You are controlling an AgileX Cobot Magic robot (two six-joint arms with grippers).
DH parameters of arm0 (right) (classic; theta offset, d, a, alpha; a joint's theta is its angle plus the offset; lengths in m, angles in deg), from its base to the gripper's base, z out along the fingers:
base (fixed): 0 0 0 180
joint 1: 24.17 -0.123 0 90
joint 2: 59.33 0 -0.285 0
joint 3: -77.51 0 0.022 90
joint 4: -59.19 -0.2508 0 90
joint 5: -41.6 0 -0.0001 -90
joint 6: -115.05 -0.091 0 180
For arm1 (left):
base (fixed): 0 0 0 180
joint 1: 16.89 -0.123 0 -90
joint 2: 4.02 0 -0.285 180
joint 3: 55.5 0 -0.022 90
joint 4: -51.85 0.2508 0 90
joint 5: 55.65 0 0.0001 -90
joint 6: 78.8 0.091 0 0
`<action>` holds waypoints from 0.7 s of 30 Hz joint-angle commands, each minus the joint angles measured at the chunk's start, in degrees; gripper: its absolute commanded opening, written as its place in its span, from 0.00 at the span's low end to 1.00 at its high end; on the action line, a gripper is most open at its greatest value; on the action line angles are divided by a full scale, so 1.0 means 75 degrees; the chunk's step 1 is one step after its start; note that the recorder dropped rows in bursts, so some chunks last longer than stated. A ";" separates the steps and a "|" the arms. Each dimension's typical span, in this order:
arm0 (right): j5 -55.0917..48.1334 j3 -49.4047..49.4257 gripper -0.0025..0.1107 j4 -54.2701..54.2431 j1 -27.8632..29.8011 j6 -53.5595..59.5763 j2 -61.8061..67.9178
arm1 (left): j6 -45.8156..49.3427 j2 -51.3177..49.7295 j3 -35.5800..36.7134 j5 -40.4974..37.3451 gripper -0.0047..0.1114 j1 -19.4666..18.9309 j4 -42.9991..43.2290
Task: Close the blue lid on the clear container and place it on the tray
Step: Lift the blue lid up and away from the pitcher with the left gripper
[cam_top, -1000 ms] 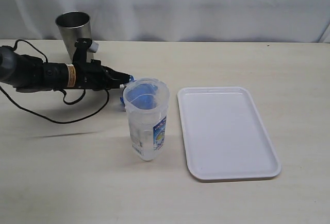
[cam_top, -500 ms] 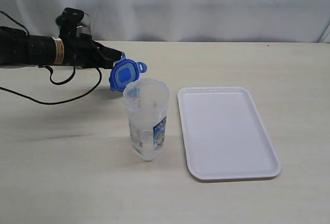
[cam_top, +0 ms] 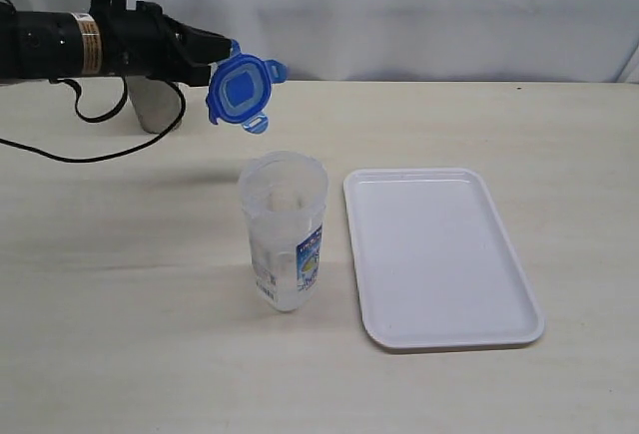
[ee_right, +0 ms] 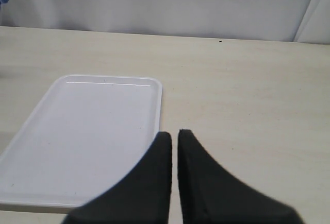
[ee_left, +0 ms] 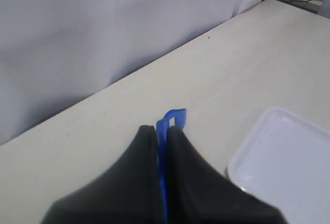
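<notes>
The clear container [cam_top: 284, 231] stands upright and uncovered on the table, just left of the white tray [cam_top: 439, 254]. High above the table and to the container's back left, the blue lid [cam_top: 243, 88] hangs on edge, its face turned toward the camera. My left gripper [cam_top: 222, 58] is shut on the lid's rim. In the left wrist view the lid [ee_left: 172, 117] shows as a thin blue strip pinched between the black fingers of the left gripper [ee_left: 162, 128]. My right gripper [ee_right: 175, 133] is shut on nothing, above the table beside the tray [ee_right: 77, 131]; it is outside the exterior view.
A tapered steel cup [cam_top: 155, 110] stands at the back left, partly behind the left arm. A black cable [cam_top: 60, 155] loops over the table on the left. A white curtain backs the table.
The left arm has risen from table level behind the container, lifting the blue lid well above the container's rim. The right gripper has not changed.
</notes>
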 commanded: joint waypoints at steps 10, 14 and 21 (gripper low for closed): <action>0.0098 0.0012 0.06 -0.0030 -0.0015 0.0021 -0.0034 | -0.0005 0.0724 0.0145 0.1227 0.04 0.0006 0.0521; 0.0098 0.0012 0.06 -0.0030 -0.0015 0.0021 -0.0034 | 0.0223 0.1082 0.0422 0.1227 0.04 0.0006 0.0385; 0.0098 0.0012 0.06 -0.0030 -0.0015 0.0021 -0.0034 | 0.1136 0.1973 0.1277 0.1572 0.04 0.0006 -0.0134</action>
